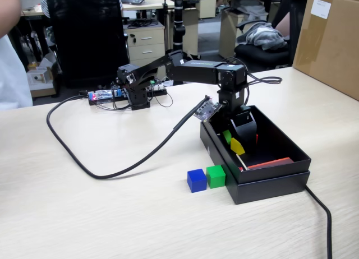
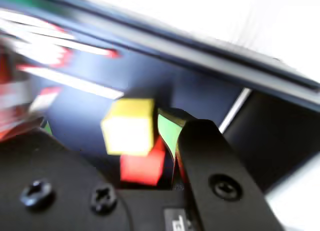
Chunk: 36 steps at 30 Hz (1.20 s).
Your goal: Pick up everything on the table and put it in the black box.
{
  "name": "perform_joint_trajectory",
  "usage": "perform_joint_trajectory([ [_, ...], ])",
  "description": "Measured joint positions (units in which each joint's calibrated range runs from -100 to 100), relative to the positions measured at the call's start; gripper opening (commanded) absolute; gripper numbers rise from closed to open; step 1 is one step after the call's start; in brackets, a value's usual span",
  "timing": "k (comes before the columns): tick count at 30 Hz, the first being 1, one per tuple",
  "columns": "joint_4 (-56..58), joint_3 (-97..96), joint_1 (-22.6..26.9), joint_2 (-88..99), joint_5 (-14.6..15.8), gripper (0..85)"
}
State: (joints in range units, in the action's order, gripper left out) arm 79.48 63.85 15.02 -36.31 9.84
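While the gripper [image 1: 238, 137] hangs inside the black box [image 1: 291, 152], its jaws are parted, with the yellow cube [image 2: 129, 126] loose between them above the red cube [image 2: 143, 166], which already lies in the box. On my reading, 2 of 4 are nearly done. The blue cube [image 1: 196, 180] and green cube [image 1: 215, 176] wait on the tabletop [image 1: 112, 214], touching each other just beside the box.

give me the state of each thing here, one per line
yellow cube: inside the box, beside the gripper, grip unclear
red cube: inside the box, under the yellow one
blue cube: on the table, outside
green cube: on the table, against the box
black box: open
gripper: lowered into the box
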Motion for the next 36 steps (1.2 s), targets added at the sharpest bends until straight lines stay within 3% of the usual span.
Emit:
perform_joint_trajectory([
  [6, 0.39, -3.38, -4.64, 27.31, -1.86, 44.1],
  [10, 0.93, -4.56, -9.04, 31.72, -4.59, 44.3],
  [17, 0.93, -4.56, -12.84, 18.25, -6.74, 46.7],
  [21, 0.93, -0.18, -13.04, 4.66, -7.03, 46.8],
  [36, -2.09, 5.29, -12.75, -10.87, -7.18, 44.8],
])
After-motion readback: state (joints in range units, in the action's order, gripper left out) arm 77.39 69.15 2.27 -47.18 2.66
